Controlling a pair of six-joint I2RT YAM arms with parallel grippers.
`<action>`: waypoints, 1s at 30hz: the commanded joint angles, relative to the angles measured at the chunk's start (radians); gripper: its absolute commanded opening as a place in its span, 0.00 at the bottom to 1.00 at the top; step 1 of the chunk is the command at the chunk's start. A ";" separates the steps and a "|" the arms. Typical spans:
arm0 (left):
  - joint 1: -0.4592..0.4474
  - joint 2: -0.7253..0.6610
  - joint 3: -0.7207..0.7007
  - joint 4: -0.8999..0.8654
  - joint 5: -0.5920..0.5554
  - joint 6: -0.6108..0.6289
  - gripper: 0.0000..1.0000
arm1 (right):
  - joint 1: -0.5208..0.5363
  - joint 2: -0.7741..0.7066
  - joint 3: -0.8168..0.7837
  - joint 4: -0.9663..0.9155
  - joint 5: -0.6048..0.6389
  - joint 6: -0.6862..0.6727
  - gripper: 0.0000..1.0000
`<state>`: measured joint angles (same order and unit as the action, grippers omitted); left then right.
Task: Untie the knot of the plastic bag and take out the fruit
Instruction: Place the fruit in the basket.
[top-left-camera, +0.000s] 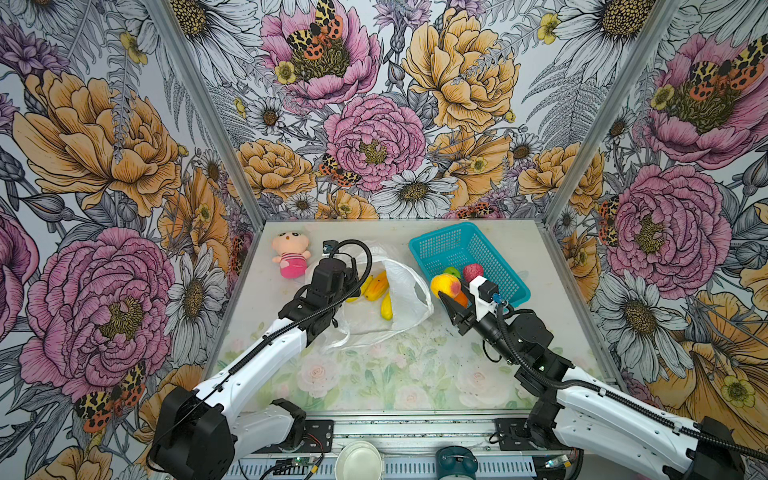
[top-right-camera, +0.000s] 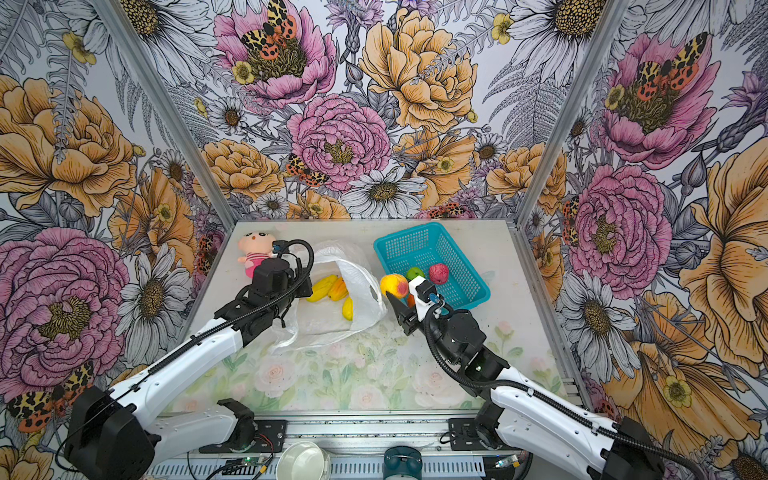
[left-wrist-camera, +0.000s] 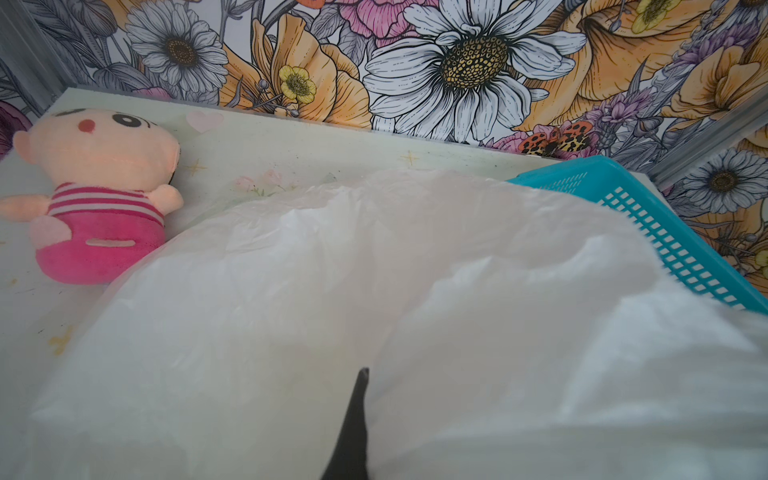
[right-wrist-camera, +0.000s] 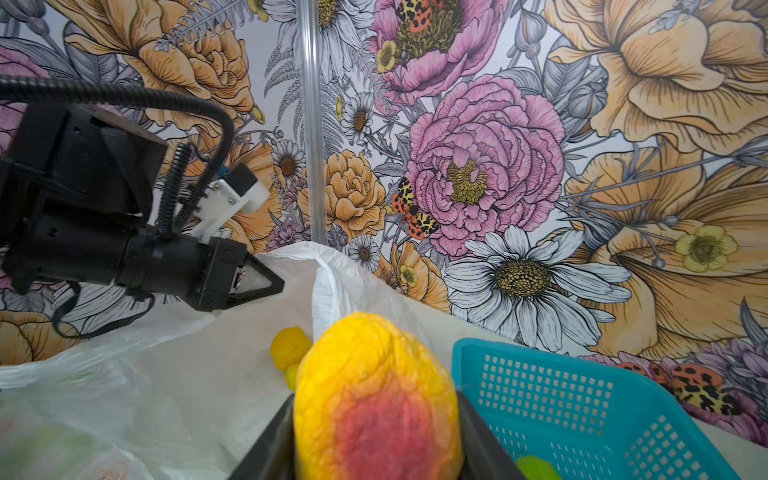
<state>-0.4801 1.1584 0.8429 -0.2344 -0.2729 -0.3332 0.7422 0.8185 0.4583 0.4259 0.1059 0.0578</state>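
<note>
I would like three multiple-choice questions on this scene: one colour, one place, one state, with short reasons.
1. The mesh basket is: A teal; B red; C black.
2. The plush doll lies: A in the basket; B on the table, beside the plastic bag; C on a shelf.
3. The right gripper holds: A nothing; B the doll; C a yellow-red fruit.
Answers: 1 A, its walls look teal in both top views. 2 B, it rests on the table next to the bag. 3 C, the fruit sits between its jaws in the right wrist view.
</note>
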 joint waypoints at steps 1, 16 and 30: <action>0.009 -0.003 -0.015 0.026 0.006 0.002 0.00 | -0.091 0.013 -0.010 -0.013 0.006 0.098 0.16; 0.009 -0.007 -0.018 0.026 0.004 0.002 0.00 | -0.501 0.447 0.060 -0.025 0.015 0.441 0.14; 0.008 -0.009 -0.017 0.026 0.004 0.002 0.00 | -0.624 0.723 0.113 0.092 -0.129 0.550 0.15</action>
<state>-0.4801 1.1584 0.8410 -0.2340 -0.2726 -0.3332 0.1226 1.5482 0.5678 0.4850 -0.0048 0.5739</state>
